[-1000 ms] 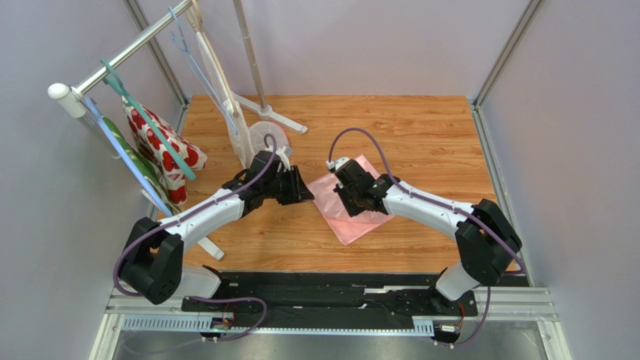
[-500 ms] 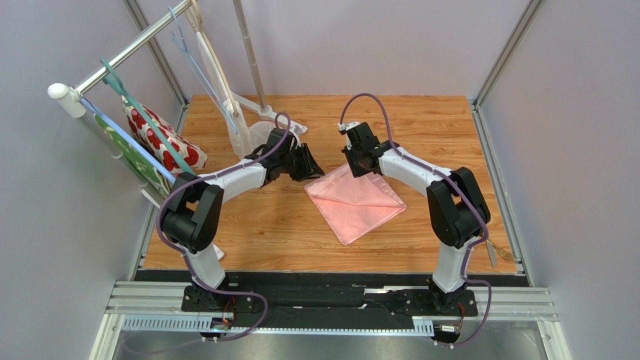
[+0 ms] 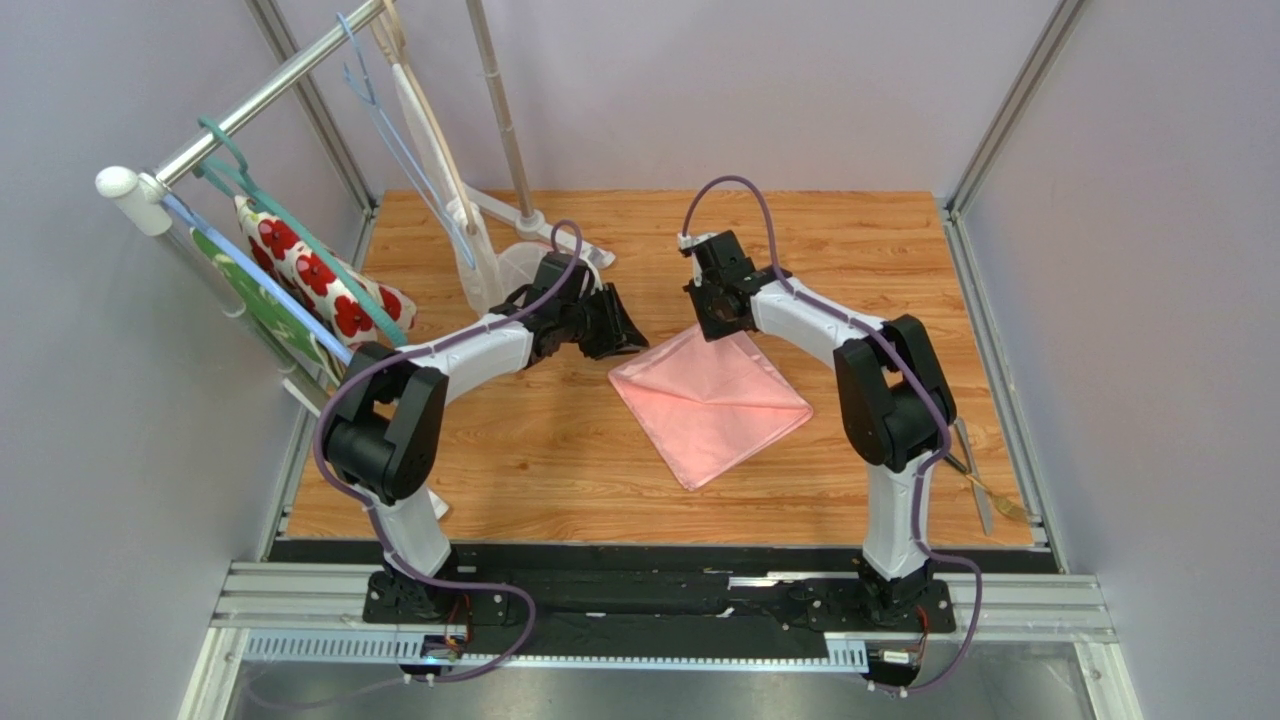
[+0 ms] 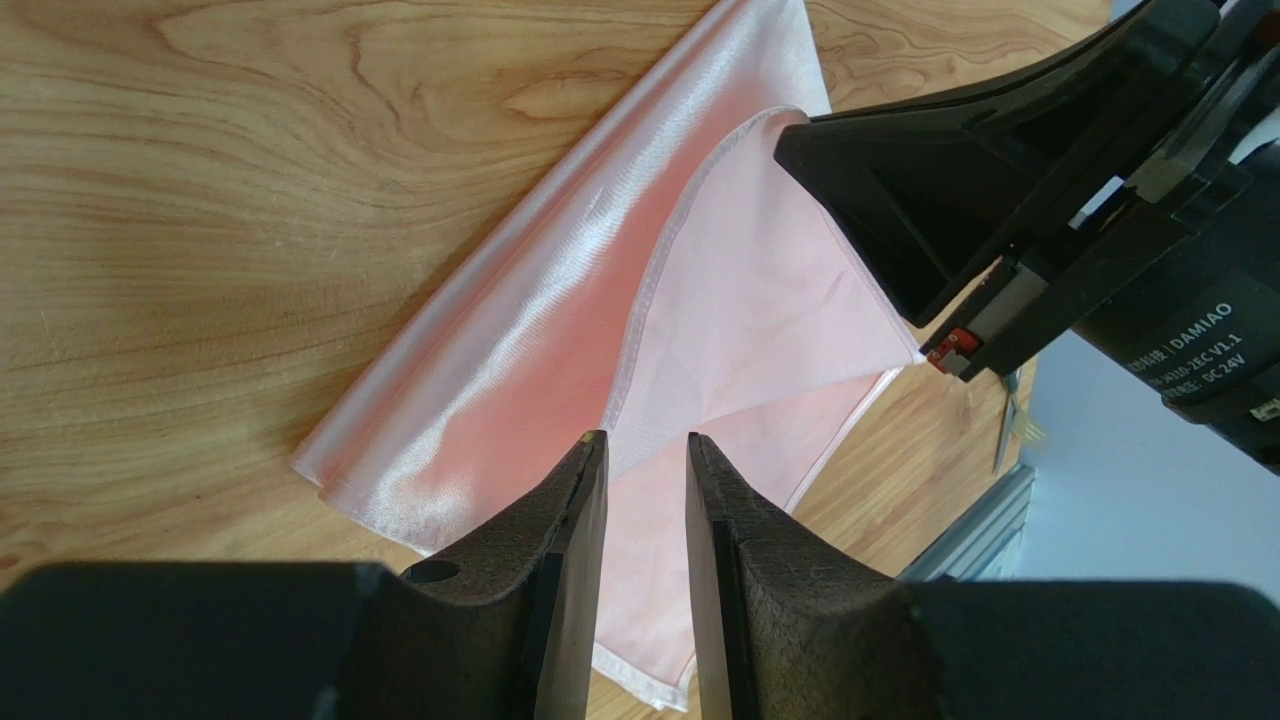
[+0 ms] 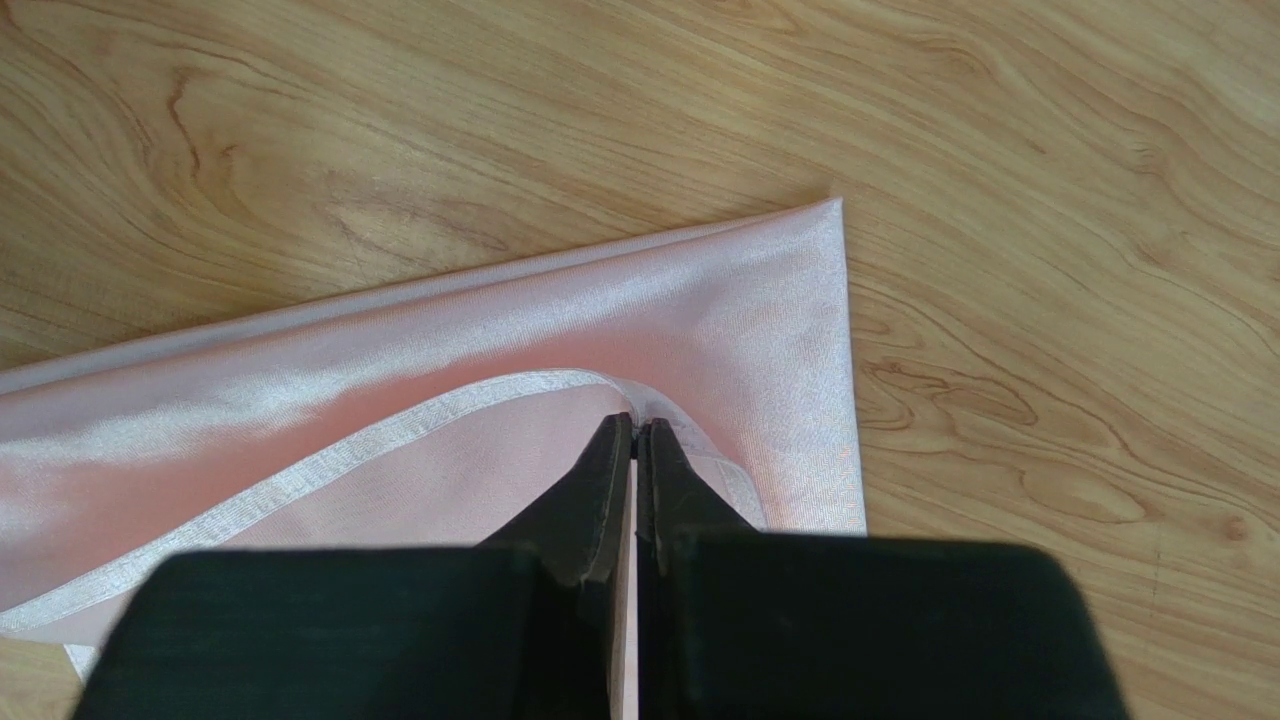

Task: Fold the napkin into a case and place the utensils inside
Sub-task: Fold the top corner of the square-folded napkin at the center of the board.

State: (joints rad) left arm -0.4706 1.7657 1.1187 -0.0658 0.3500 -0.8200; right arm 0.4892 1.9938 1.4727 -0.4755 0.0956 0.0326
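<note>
Napkin (image 3: 714, 405), a plain light-pink thin cloth, lies flat near the middle of the pale wooden counter (image 3: 842, 248), turned cornerwise and already doubled, so a hemmed upper layer rests on a glossy lower one. The right hand (image 5: 633, 425) is clenched at the far corner, and the hem rises to a small peak at its tips, so it appears to pinch the upper layer alone. The left hand (image 4: 646, 440) hangs over the same hem further along with its fingers a narrow slit apart; I cannot tell whether any cloth is caught between them. The step looks like the next fold toward a narrow pocket. To do it well, both hands should hold only the top layer, travel low and together so the hem stays taut, and lay it down parallel to the opposite edge before letting go. The cloth looks slippery, and an uneven pull would probably drag the lower layer askew. The slim metal utensils (image 3: 980, 483) lie at the near right edge, crossing each other and partly behind the right arm. On the left, the round white stand base (image 3: 526, 273) sits just beside the left hand, while the red-flowered white cloth (image 3: 319, 285) and green cloth (image 3: 259, 312) hang on a rail, clear of the fold.
</note>
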